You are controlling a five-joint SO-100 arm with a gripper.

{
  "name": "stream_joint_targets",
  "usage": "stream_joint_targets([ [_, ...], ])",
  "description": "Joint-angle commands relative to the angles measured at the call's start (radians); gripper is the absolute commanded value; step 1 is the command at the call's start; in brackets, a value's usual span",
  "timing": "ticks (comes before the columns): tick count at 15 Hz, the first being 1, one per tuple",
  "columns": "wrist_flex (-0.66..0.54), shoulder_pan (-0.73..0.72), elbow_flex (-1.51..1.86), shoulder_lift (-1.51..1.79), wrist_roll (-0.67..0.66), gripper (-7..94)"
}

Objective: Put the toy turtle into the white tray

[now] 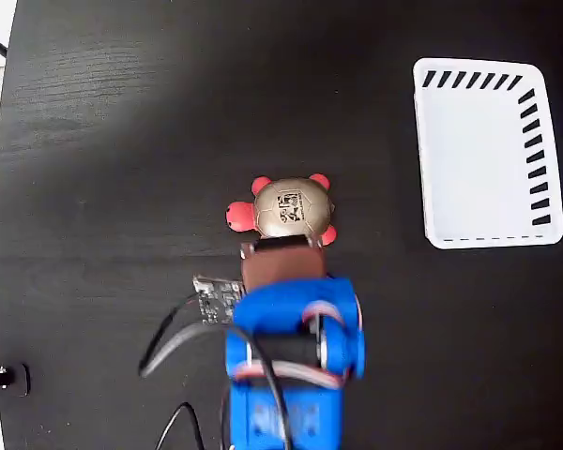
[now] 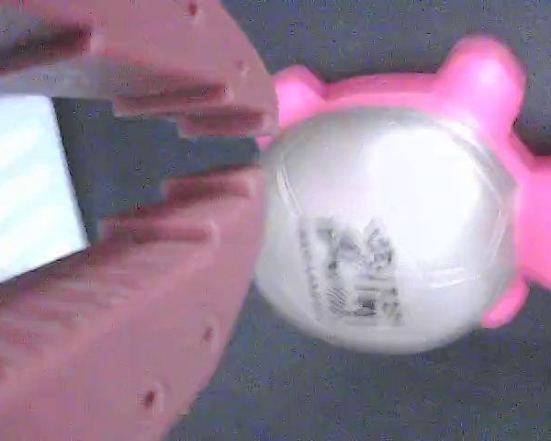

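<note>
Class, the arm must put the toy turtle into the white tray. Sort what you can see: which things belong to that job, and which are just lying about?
Belonging to the job:
- toy turtle, on the black table, outside the tray
- white tray, nothing in it
- gripper, at the turtle's shell

Also in view:
- black table
- loose cables beside the blue arm
- small circuit board

Bare black table [image 1: 375, 309] lies between the toy turtle [image 1: 289, 211] and the white tray [image 1: 432, 150].

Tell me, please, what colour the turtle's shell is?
Metallic beige-gold with a dark printed mark, clearest on the toy turtle in the fixed view.
</note>
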Motion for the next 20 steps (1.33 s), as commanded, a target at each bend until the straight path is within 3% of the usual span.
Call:
stream_joint_targets([
  [1,0.089,0.008,-0.23,-0.106,-0.025,0],
  [12,0.201,0.034,-0.474,-0.394,-0.087,1],
  [14,0.204,0.034,-0.492,-0.416,-0.089,8],
  [17,0.207,0.035,-0.515,-0.44,-0.094,37],
  [20,0.233,0.035,-0.52,-0.448,-0.1,49],
])
